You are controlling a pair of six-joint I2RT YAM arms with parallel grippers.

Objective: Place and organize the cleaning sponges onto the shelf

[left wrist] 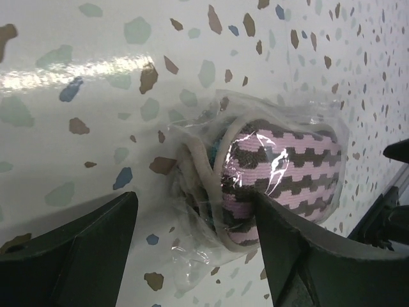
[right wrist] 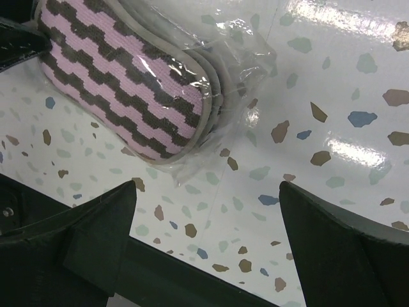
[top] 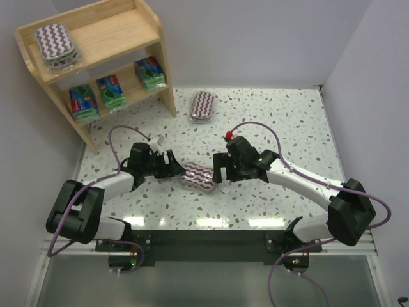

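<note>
Two open grippers flank the zigzag pack.

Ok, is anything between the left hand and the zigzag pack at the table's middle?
Nothing visible. The left hand is open right at the zigzag pack; the right hand sits open at its other end.
</note>
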